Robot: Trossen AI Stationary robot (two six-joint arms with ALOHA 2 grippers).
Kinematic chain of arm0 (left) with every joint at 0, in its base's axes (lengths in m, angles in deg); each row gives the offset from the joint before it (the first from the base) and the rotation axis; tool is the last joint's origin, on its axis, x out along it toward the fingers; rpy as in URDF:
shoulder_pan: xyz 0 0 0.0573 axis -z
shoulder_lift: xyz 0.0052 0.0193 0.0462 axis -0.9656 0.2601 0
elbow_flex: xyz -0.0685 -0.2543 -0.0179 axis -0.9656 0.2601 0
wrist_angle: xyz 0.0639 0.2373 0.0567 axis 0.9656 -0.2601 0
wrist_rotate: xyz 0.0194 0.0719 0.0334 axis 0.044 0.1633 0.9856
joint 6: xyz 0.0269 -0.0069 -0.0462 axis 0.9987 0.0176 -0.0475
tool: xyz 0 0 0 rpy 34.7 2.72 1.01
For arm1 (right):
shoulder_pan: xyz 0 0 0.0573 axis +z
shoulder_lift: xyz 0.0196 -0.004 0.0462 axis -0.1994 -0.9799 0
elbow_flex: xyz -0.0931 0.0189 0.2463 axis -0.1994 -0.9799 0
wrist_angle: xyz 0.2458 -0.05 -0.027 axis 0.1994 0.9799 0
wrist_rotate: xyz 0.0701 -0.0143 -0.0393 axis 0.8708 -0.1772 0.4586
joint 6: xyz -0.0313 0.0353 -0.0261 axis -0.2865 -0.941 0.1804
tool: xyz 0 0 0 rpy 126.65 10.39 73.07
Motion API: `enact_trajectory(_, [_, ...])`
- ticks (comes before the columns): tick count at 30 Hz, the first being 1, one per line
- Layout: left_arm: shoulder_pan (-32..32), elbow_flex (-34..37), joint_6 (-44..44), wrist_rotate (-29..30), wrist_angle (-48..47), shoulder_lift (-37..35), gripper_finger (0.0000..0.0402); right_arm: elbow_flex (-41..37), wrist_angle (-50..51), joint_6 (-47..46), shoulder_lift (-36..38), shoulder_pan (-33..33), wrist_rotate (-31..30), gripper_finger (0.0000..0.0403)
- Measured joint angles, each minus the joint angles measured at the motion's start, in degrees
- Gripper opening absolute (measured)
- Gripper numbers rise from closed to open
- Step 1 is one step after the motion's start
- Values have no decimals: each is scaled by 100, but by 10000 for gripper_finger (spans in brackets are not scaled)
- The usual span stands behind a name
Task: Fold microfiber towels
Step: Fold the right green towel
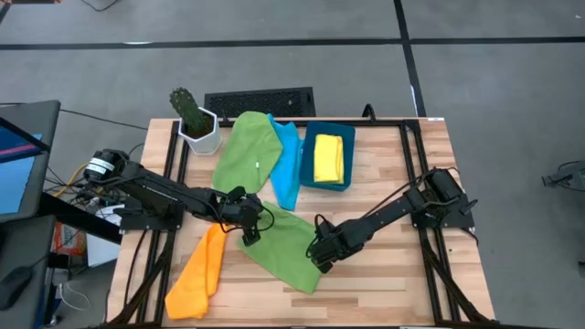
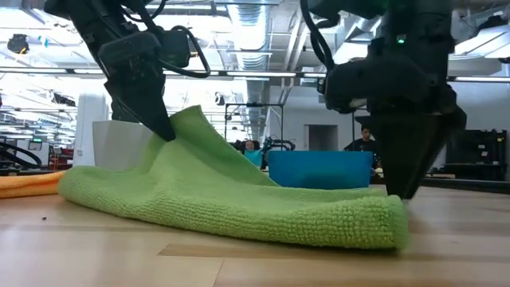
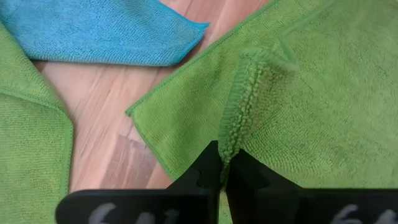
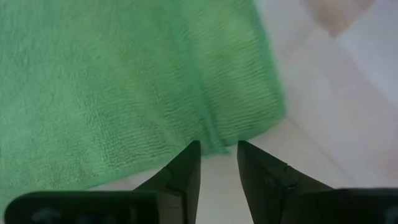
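We judged the green towel (image 1: pixel 285 245) soft and limp; left gripper (image 1: pixel 249 230) pinched its left edge, right gripper (image 1: pixel 322 259) stood parted at its right edge, holding nothing.

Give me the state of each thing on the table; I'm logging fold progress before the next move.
Front green towel: partly folded, one corner pinched and lifted.
Left gripper: shut on that towel's corner.
Right gripper: open, at the towel's opposite edge, holding nothing.
Back green towel: loosely spread, not neatly folded.
Light blue towel: lying beside the bin, partly under the back green towel.
Orange towel: bunched lengthwise.
Yellow towel: folded, in the blue bin.
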Motion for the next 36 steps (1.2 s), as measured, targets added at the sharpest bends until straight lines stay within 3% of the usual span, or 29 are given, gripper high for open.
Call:
enact_trajectory(6, [0,0,-5,-52,-2,0,2,-123,-205,4,0,2,26,111])
enact_trajectory(13, [0,2,-42,-76,-1,0,2,28,-15,170,0,15,161,14])
enact_trajectory(19, [0,2,-146,-216,-1,0,2,398,721,289,0,15,157,34])
enact_trajectory(23, [-17,2,-146,-183,0,0,2,608,1206,478,0,13,140,16])
enact_trajectory(36, [-358,-3,-125,-101,13,-61,2,625,1330,749,62,-234,-63,28])
